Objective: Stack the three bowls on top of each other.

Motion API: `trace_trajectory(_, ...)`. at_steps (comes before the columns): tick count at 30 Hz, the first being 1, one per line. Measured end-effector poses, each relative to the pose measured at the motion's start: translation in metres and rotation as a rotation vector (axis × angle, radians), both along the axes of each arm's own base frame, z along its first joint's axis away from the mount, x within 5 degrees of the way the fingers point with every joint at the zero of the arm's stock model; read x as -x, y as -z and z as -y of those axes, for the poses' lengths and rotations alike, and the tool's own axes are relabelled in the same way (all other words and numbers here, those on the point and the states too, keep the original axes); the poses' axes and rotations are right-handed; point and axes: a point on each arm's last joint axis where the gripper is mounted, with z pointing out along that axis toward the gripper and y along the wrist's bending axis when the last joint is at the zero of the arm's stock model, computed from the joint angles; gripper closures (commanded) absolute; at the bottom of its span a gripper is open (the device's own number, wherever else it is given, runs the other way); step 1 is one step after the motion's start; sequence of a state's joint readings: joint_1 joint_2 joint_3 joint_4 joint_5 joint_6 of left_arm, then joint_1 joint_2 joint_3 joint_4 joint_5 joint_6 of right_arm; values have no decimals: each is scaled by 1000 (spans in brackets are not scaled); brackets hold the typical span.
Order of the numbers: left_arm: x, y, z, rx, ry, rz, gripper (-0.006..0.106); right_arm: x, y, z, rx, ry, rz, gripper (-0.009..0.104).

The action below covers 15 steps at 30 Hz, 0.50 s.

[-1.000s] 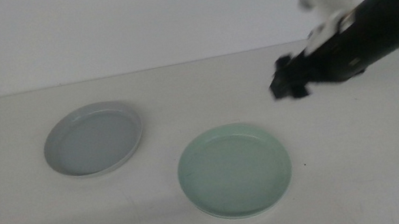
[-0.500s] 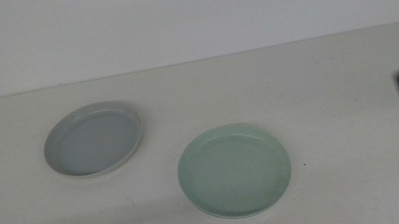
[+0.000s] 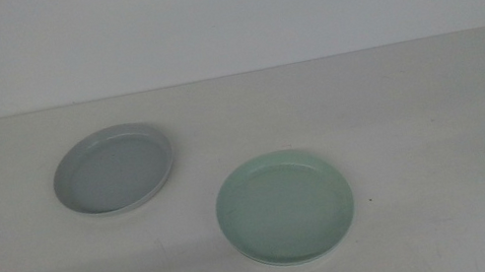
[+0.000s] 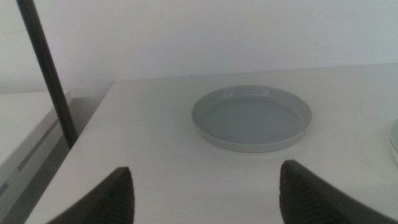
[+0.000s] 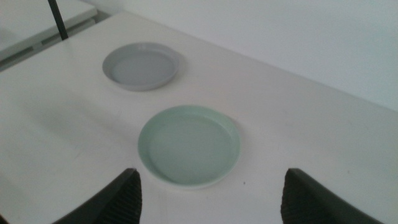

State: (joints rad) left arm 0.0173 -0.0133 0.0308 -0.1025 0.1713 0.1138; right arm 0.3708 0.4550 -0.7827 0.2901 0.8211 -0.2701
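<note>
We are seeing two dishes sitting on the bench (image 3: 421, 125), both upright with their open sides facing up; being round, neither is showing any long axis or heading. The grey-blue bowl (image 3: 113, 169) is lying toward the far left of the bench in the middle view, and the mint green bowl (image 3: 285, 206) is lying nearer the front, close to the centre, well apart from the grey-blue one. Under the mint green bowl's near edge we are noticing a pale rim peeking out, but we cannot tell whether that is a white bowl beneath it. No separate white dish is showing anywhere. The left pincer (image 4: 205, 193) is waiting low at the bench's near left corner, jaws spread wide and holding nothing, facing the grey-blue bowl (image 4: 252, 117); only a dark tip of it is showing at the middle view's bottom left. The right pincer (image 5: 208, 199) is hanging above the bench, out of the middle view, its jaws likewise wide apart and holding nothing, looking down on the mint green bowl (image 5: 189, 144) with the grey-blue bowl (image 5: 140, 65) beyond. The bench is plain, matte and off-white, a bare pale wall (image 3: 221, 15) is standing behind it, and a dark post (image 4: 46, 71) is rising beside the bench's left edge.
</note>
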Motion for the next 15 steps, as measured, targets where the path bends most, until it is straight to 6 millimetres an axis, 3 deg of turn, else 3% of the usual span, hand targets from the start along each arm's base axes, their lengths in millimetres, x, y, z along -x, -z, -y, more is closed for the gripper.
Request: trace_trajectory(15, 0, 0, -1, -86, -2, -1, 23, -1, -3, 0, -16, 7, 27, 39)
